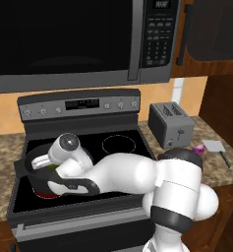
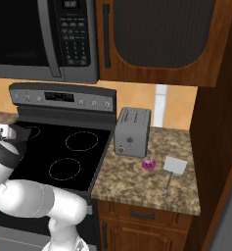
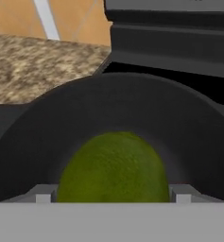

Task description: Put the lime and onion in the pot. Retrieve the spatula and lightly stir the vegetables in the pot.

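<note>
Hand view, lime (image 3: 113, 168) between widely spread tool (image 3: 113, 193) tips, inside dark pot (image 3: 189, 123), grasp unclear, onion (image 2: 148, 164) beside spatula (image 2: 174, 165) on counter (image 2: 132, 186) right of toaster (image 2: 132, 131).

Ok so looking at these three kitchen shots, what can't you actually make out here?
- Pot, left base view: the arm covers most of it, so its inside is hidden.
- Lime, hand view: its underside is cut off at the bottom, so whether it rests on the pot's floor is unclear.
- Gripper, hand view: the fingertips barely show.
- Onion, right base view: too small for detail.
- Spatula: handle thin, faint.
</note>
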